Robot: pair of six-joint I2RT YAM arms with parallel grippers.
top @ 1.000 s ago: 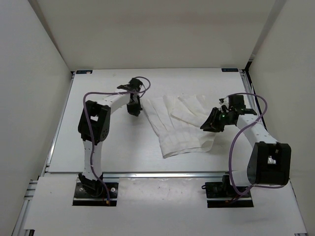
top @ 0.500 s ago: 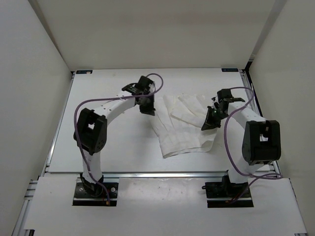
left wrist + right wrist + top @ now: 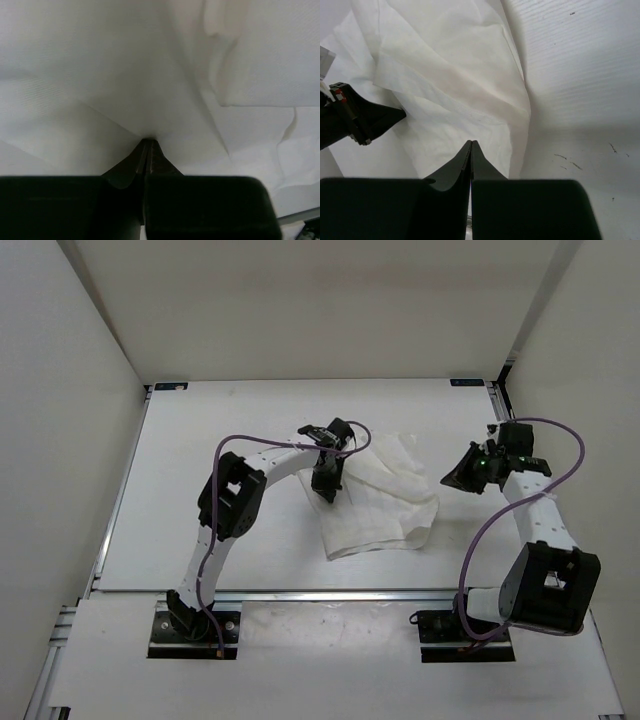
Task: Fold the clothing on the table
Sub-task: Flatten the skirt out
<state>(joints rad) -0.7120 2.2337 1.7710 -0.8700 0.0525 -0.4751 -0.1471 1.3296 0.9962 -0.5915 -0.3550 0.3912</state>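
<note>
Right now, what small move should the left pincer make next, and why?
Probably open the left pincer, as it is already down at the table. It is shut on a tented pinch of the thin white fabric garment, whose left side is drawn over the middle. The right pincer is shut and holds nothing.

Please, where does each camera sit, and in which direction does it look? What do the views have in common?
Top external: above and behind the arm bases, looking down on the large flat white table; both arms, the left hand and the right hand show.
Left wrist: on the left wrist, looking along its own shut fingers, which pinch the thin white fabric garment.
Right wrist: on the right wrist, looking past its shut, empty fingers at garment and table.
Shared: all three show the garment.
</note>
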